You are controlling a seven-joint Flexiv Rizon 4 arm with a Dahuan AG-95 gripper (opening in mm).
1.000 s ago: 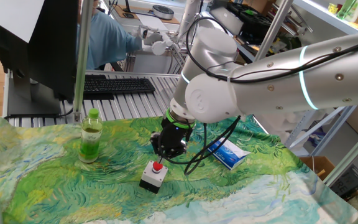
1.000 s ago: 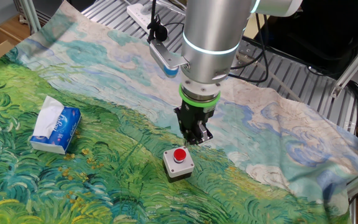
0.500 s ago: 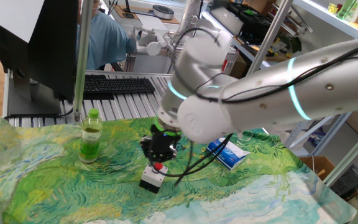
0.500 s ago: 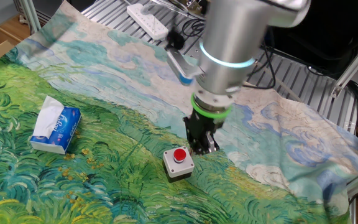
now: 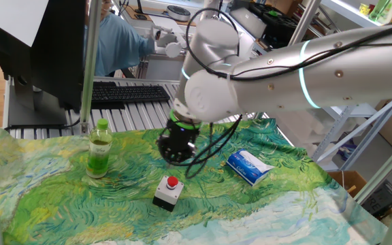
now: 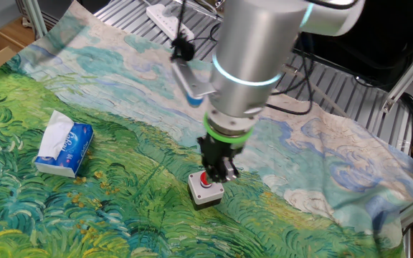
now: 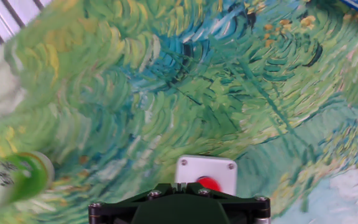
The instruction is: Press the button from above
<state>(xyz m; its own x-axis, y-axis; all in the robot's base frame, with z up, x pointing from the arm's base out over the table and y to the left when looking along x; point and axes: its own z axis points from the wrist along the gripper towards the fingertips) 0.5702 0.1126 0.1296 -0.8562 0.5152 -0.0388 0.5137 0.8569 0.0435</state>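
Observation:
The button (image 5: 173, 182) is a red cap on a small white box with a black base (image 5: 167, 195), standing on the painted cloth. My gripper (image 5: 176, 151) hangs a short way above and just behind it, pointing down. In the other fixed view the gripper (image 6: 218, 169) overlaps the box (image 6: 208, 195) and hides most of the red cap. In the hand view the fingertips (image 7: 179, 186) meet at the bottom edge, shut on nothing, with the box (image 7: 199, 168) and the red cap (image 7: 210, 184) just beyond them.
A bottle of green liquid (image 5: 99, 148) stands to the left, and it also shows in the hand view (image 7: 11, 180). A blue tissue pack (image 5: 249, 167) lies to the right, and it also shows in the other fixed view (image 6: 63, 147). A keyboard (image 5: 124, 93) lies behind the cloth.
The arm has swung and the gripper has shifted a little sideways at about the same height. The button has not moved.

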